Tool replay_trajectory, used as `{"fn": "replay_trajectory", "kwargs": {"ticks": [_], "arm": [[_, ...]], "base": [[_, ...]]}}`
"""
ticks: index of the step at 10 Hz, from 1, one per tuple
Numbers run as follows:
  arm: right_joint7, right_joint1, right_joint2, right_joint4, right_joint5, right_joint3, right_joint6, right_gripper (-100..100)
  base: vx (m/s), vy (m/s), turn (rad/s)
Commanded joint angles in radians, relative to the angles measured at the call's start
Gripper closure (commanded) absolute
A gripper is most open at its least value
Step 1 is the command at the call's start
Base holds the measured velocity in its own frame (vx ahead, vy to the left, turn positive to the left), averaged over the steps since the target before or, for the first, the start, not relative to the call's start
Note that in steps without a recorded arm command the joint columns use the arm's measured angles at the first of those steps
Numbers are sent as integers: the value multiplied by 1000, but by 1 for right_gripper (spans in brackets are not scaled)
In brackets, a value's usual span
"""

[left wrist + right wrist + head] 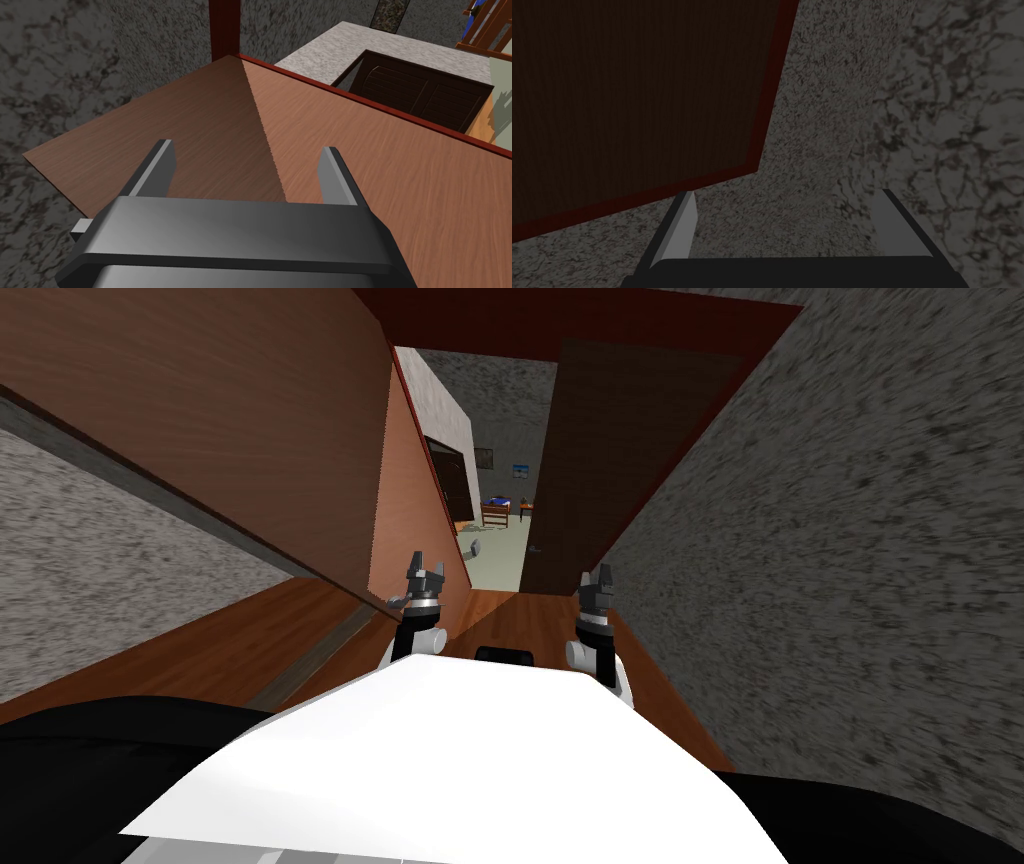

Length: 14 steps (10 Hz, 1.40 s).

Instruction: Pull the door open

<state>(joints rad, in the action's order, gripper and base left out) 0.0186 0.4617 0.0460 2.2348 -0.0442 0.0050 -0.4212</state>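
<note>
Door (415,508) position? — Kim

Brown wood leaf, standing open at my 11 o'clock, near edge toward me. Open gap past it at 12. — Ravi

Hands? — Kim

Left gripper (425,563) is just beside the door's near edge, blades spread, nothing between them. Its wrist camera looks along the wood. A shaded face and a lit face meet in a line running up between the fingers (162,165), with a red strip along the far edge. Right gripper (598,578) is at 1 o'clock, also spread and empty, well apart from the door. — Ravi

Handle? — Kim

A small grey bit (398,604) sits at the left gripper's 8 o'clock. Can't tell if they touch. — Ravi

Surface, room? — Kim

Red-brown wooden floor (500,613) under both arms. Speckled grey wall (850,538) close at 3 o'clock, same finish at 9. Dark brown panel (620,458) at 1 o'clock, in shade. The right wrist camera shows its red border against the speckled wall.

Through the gap:
- pale floor (495,550)
- dark panelled front (452,483) at 11
- wooden furniture (497,510) with something blue on it at 12
- small picture (520,471) on the far wall

— Ravi
</note>
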Motion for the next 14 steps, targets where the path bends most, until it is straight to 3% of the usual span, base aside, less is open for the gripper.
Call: {"fn": "replay_trajectory", "kwargs": {"ticks": [1, 14], "arm": [[-3, -16, 5, -44, 3, -1, -12, -100], [-38, -112, 54, -365, 36, -24, -94, -100]], "base": [[101, 14, 34], [93, 7, 38]]}}
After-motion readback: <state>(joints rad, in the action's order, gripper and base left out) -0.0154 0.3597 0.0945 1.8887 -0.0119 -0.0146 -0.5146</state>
